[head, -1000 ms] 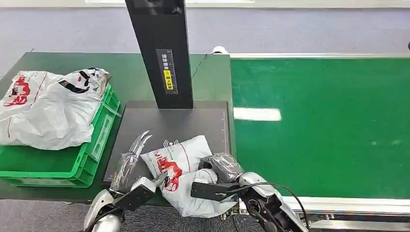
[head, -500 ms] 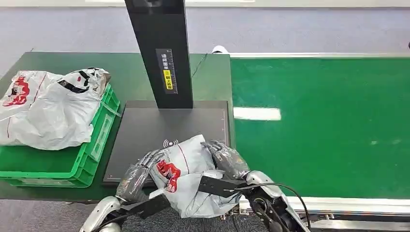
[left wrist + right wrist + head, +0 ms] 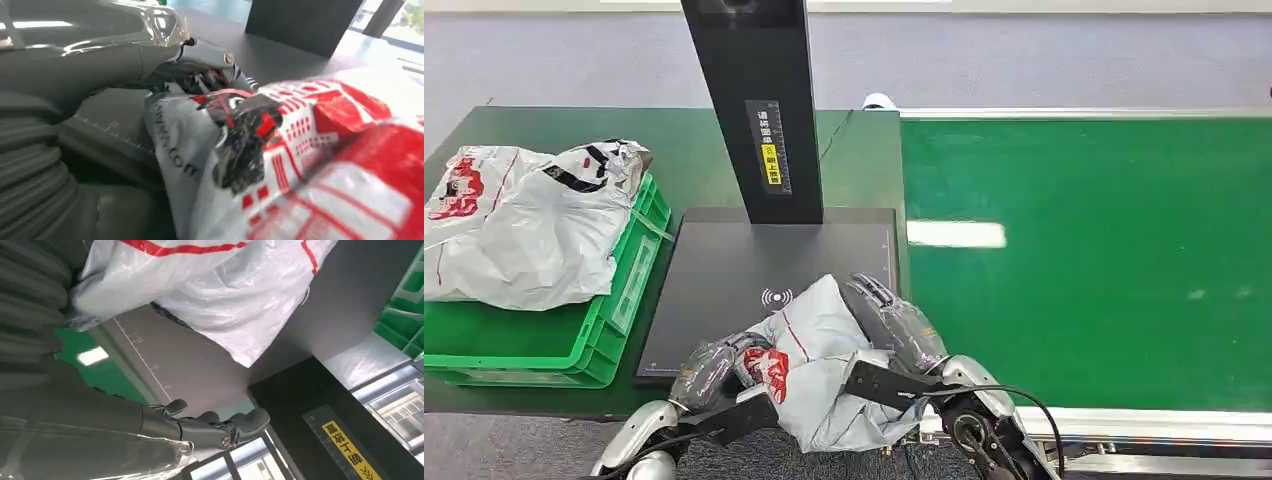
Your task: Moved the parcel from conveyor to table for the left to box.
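Observation:
A white parcel (image 3: 819,350) with red print sits crumpled at the near edge of the black scanner plate (image 3: 724,260), its near end hanging past the plate. My left hand (image 3: 714,365) grips the parcel's left side, fingers curled onto it. In the left wrist view a dark printed patch lies amid the parcel's red print (image 3: 325,150). My right hand (image 3: 894,325) rests against the parcel's right side with its fingers stretched out. In the right wrist view those fingers (image 3: 210,427) point away from the parcel (image 3: 215,285), holding nothing.
A black column (image 3: 759,100) rises from the back of the plate. On the left a green crate (image 3: 619,300) holds white bags (image 3: 524,220). The green conveyor belt (image 3: 1104,260) runs to the right. The dark green table (image 3: 854,160) lies behind the plate.
My left hand came in from the plate and closed on the parcel's left side. The parcel bunched up and rose a little. My right hand's fingers straightened along its right side.

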You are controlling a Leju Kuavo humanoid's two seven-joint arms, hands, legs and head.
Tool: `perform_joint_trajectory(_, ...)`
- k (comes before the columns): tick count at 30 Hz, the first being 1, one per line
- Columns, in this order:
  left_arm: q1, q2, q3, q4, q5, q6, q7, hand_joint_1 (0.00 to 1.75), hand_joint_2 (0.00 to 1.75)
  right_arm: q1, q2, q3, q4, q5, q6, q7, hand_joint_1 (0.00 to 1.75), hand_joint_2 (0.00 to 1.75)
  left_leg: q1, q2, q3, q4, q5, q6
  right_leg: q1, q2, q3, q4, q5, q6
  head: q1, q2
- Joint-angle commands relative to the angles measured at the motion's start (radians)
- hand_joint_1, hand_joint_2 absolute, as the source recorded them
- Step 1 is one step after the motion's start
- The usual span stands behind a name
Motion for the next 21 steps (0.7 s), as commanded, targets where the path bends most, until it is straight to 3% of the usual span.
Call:
perform_joint_trajectory(1, -0.003, 0.015, -0.040, 0.093, -0.003, -0.010, 0.005, 1.61, 1.75, -0.002, 0.002, -0.011, 0.001, -0.002, -0.002, 0.000, 0.00, 1.75, -0.001, 0.001, 0.002, -0.001, 0.000, 0.000, -0.001, 0.000, 0.001, -0.001, 0.000, 0.000, 0.000, 0.000)
perform_joint_trajectory(3, -0.003, 0.015, -0.040, 0.093, -0.003, -0.010, 0.005, 1.61, 1.75, -0.002, 0.002, -0.011, 0.001, -0.002, -0.002, 0.000, 0.00, 1.75, -0.001, 0.001, 0.002, -0.002, 0.000, 0.000, 0.000, 0.001, 0.002, -0.001, 0.000, 0.000, 0.000, 0.000)
perform_joint_trajectory(4, -0.005, 0.013, -0.036, 0.097, -0.001, -0.005, 0.015, 1.71, 1.75, 0.001, 0.003, -0.014, -0.003, -0.004, -0.002, 0.001, 0.00, 1.75, -0.001, 0.001, 0.002, -0.003, 0.001, 0.000, 0.000, 0.000, 0.002, -0.003, 0.001, 0.000, 0.000, 0.000)
perform_joint_trajectory(6, -0.006, 0.012, -0.034, 0.102, 0.001, -0.002, 0.021, 1.75, 1.75, 0.009, 0.003, -0.019, -0.013, -0.006, -0.003, 0.001, 0.00, 1.75, 0.000, 0.001, 0.002, -0.002, 0.001, 0.000, 0.000, 0.000, 0.002, -0.002, 0.001, 0.000, 0.000, 0.000)
perform_joint_trajectory(21, -0.005, -0.004, -0.006, 0.051, 0.060, 0.112, -0.049, 1.75, 1.75, 0.060, 0.018, -0.087, -0.086, -0.062, -0.068, -0.040, 0.00, 1.75, 0.000, 0.001, 0.000, -0.001, 0.000, 0.000, 0.000, 0.000, 0.000, -0.001, 0.000, 0.000, 0.000, 0.000)
